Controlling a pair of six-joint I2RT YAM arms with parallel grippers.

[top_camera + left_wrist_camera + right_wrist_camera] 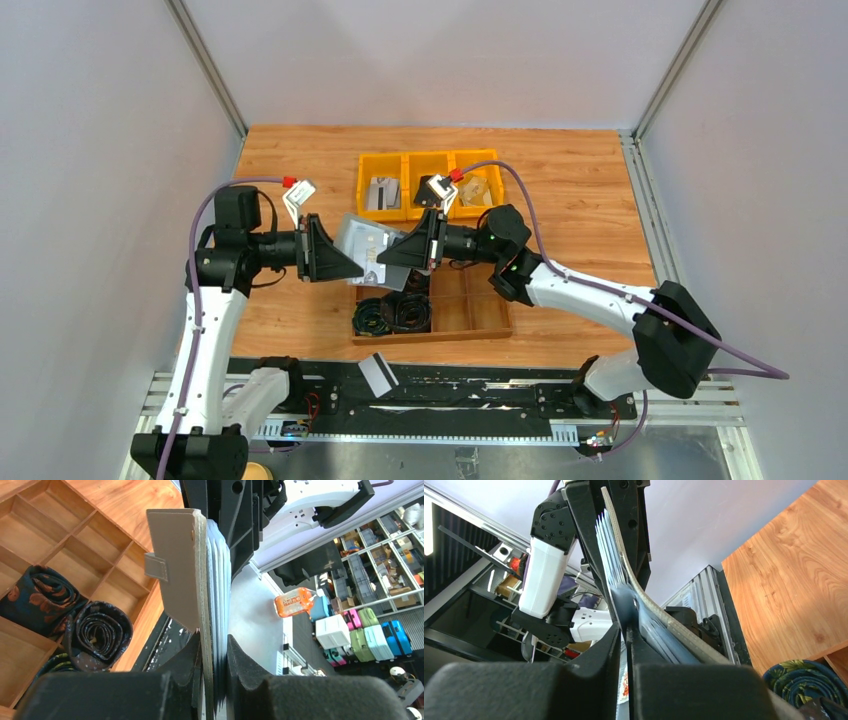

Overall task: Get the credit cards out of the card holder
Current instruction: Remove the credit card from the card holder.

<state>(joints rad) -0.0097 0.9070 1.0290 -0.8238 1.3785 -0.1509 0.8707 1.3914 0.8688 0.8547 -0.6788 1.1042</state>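
The left fingers are pressed together on the lower edge of the card holder, one dark pad on its grey outer leaf and the other against the stack inside it. The credit cards stand edge-on in the holder, packed close behind the grey leaf, which carries a small sewn tab on its side. The right fingers are closed to a narrow slit on the opposite end of the cards, which fan out pale blue-grey above the pads. How many cards they pinch cannot be told, and the holder's grey wall curves past just outside one pad. From above, the holder hangs tilted in the air between the two arms, the left fingers on its left end and the right fingers on its right end, over the far left corner of a wooden tray. Dark rolled bands fill the tray's near left compartments. Three yellow bins sit on the wooden surface just beyond. A striped card lies apart on the black rail at the near edge.
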